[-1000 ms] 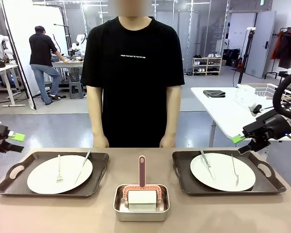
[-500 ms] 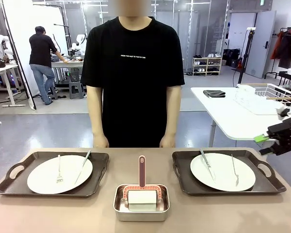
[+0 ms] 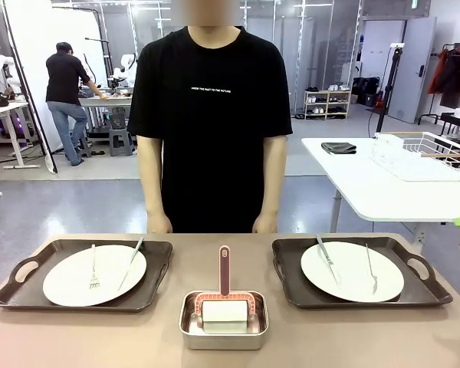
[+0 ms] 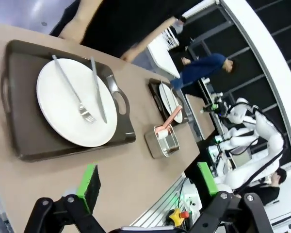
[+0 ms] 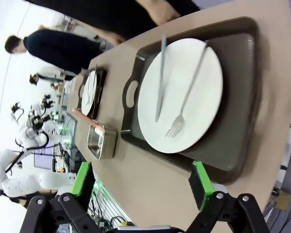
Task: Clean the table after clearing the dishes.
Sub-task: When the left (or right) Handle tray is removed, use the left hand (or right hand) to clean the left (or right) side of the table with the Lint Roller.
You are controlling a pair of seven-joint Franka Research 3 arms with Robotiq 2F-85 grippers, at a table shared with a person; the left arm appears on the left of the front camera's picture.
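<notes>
Front view: clearing looks not yet begun. The left plate (image 3: 94, 274) and right plate (image 3: 353, 271), cutlery on top, each lie on a brown tray (image 3: 157, 264) on the desk (image 3: 330, 337), with a steel pan (image 3: 223, 340) between them.

Left wrist view: the left end effector (image 4: 148, 179) faces its tray, fingers apart and empty.

Right wrist view: the right end effector (image 5: 141, 181) is likewise spread and empty.

Next, each likely needs to come down onto a tray handle.
</notes>
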